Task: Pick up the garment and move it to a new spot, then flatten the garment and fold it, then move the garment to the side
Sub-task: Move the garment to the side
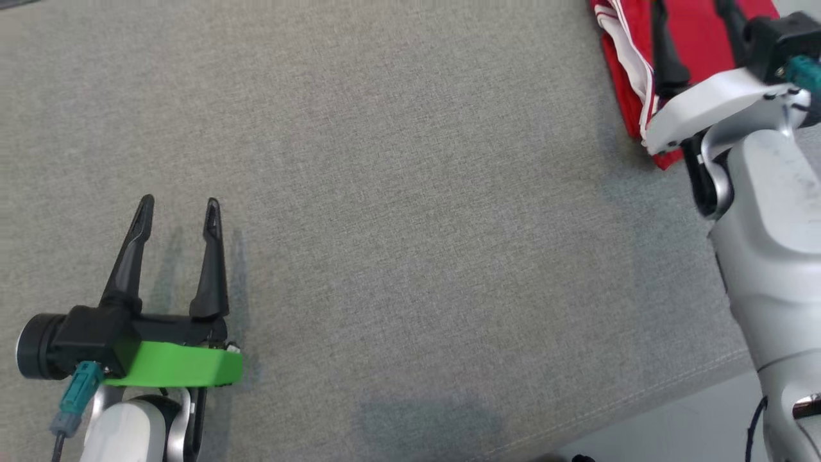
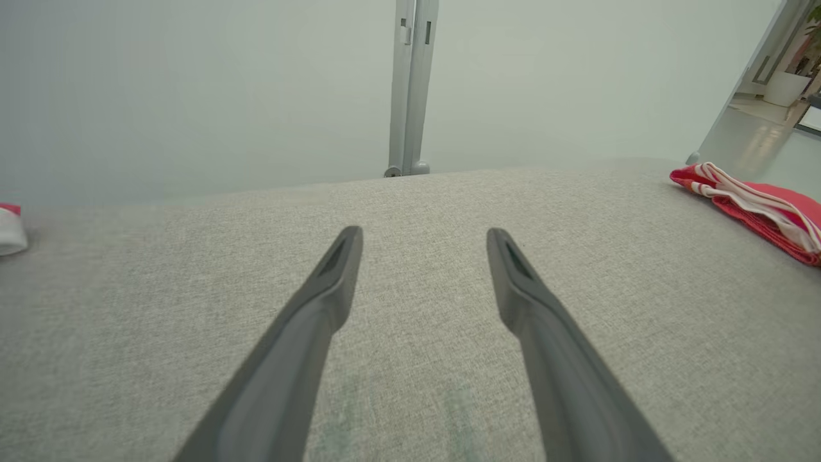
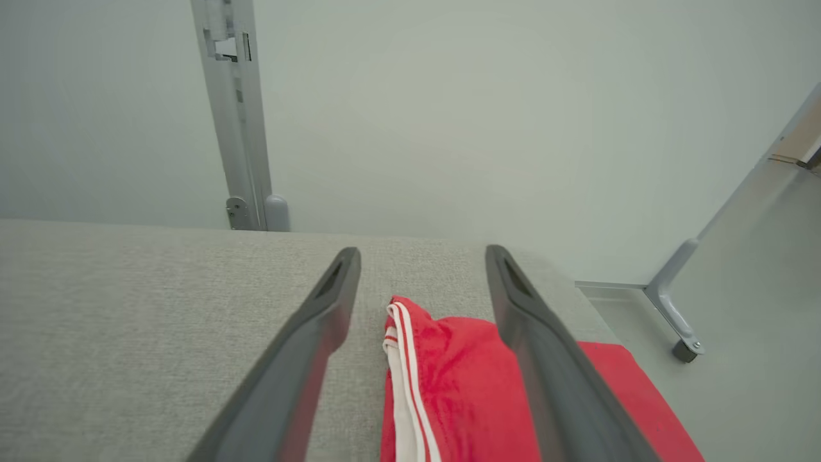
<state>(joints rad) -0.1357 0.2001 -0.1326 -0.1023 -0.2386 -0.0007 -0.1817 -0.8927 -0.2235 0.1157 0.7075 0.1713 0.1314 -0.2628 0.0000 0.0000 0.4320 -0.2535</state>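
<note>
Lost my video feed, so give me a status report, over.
Left pincer open, idle over grey cushion. Right pincer open, poised over red garment, not gripping. Garment lies at cushion's right edge. Another red-and-white item far off, no obstruction.

The right gripper (image 3: 422,253), jaws wide apart, hangs over the red garment (image 3: 449,372) on the grey surface (image 3: 128,308).
</note>
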